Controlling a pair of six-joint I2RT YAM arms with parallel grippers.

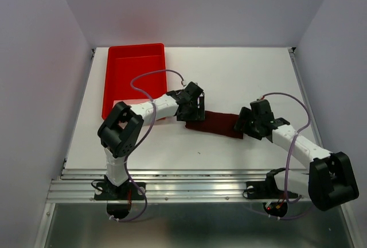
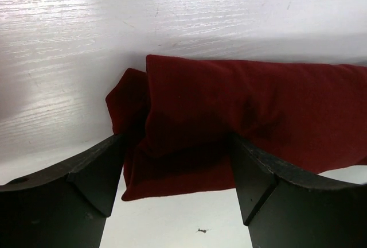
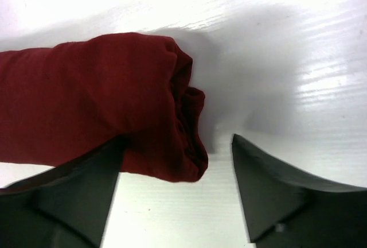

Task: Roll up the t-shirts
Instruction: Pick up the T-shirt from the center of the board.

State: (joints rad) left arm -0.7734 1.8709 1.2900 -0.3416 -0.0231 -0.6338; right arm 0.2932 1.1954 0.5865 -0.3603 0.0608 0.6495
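One rolled t-shirt (image 1: 213, 124), one red tray (image 1: 135, 76)

Top camera: fixed, high above and behind me, looking down and forward, with the whole bench (image 1: 241, 81) in frame. Left wrist camera: low and very close, looking out between the fingers of my left hand (image 2: 175, 144) at the left end of the maroon t-shirt (image 2: 258, 110). Right wrist camera: equally close, looking past my right hand (image 3: 176, 142) at its right end. All three views share the t-shirt.
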